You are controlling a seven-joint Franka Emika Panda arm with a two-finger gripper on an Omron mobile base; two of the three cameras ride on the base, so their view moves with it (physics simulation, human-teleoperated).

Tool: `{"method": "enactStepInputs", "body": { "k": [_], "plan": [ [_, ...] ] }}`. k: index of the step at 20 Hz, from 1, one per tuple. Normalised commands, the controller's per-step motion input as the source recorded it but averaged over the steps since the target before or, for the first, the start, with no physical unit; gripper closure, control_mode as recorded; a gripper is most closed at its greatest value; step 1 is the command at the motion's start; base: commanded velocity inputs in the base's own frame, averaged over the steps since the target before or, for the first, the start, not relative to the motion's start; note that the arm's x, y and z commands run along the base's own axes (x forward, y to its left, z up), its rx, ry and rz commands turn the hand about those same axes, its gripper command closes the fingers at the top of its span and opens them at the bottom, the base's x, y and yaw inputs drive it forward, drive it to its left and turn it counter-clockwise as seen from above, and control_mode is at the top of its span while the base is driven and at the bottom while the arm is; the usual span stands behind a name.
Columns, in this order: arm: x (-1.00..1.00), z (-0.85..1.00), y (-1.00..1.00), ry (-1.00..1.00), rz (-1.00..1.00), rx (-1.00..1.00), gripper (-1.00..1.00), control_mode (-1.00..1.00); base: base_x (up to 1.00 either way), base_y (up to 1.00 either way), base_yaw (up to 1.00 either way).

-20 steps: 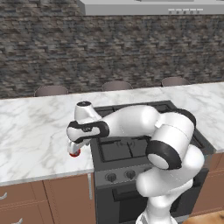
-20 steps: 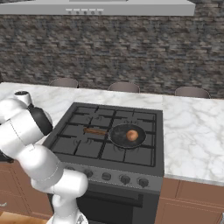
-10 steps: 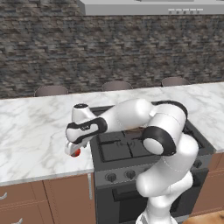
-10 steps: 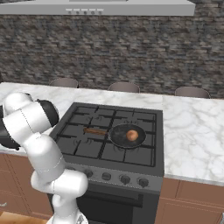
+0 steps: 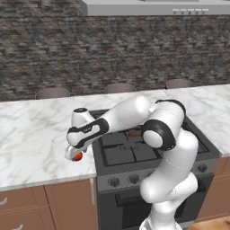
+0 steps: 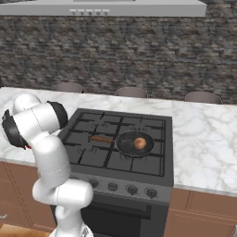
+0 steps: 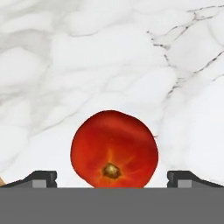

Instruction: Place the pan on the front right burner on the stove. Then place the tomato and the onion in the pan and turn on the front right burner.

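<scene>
- Left base view: arm bends left and down over the white marble bench (image 5: 31, 143), just left of the stove (image 5: 148, 150). End effector (image 5: 74, 156) sits low over the tomato (image 5: 78, 157); only a red sliver shows under the hand, near the bench's front edge. Can't judge finger spacing from here. A bit of the brown pan handle shows on the grates behind the forearm.
- Right base view: pan (image 6: 134, 144) sits on the front right burner (image 6: 139, 155), wooden handle pointing left across the grates. Onion (image 6: 140, 143) lies inside the pan, about centre. Knobs run along the grey front panel below. The arm's shoulder and elbow fill the lower left, over the bench left of the stove.
- Hand view: looking straight down on the tomato (image 7: 114, 148), stem scar facing the camera, resting on marble. Both fingertips (image 7: 40, 177) show at the bottom, one on each side of the tomato, well apart, with a gap of marble between each tip and the fruit. End effector is released, spread wide, nothing grasped. Tomato is centred between the tips.
</scene>
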Motion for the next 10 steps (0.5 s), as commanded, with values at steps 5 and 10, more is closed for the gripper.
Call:
{"method": "enactStepInputs", "body": {
  "k": [5,10],
  "plan": [
    [0.23,-0.12,0.13,0.02,0.0,0.0,-1.0,-1.0,0.0,0.0,0.0],
    [0.11,-0.15,0.13,0.03,0.0,0.0,1.0,-1.0,0.0,0.0,0.0]
  ]
}}
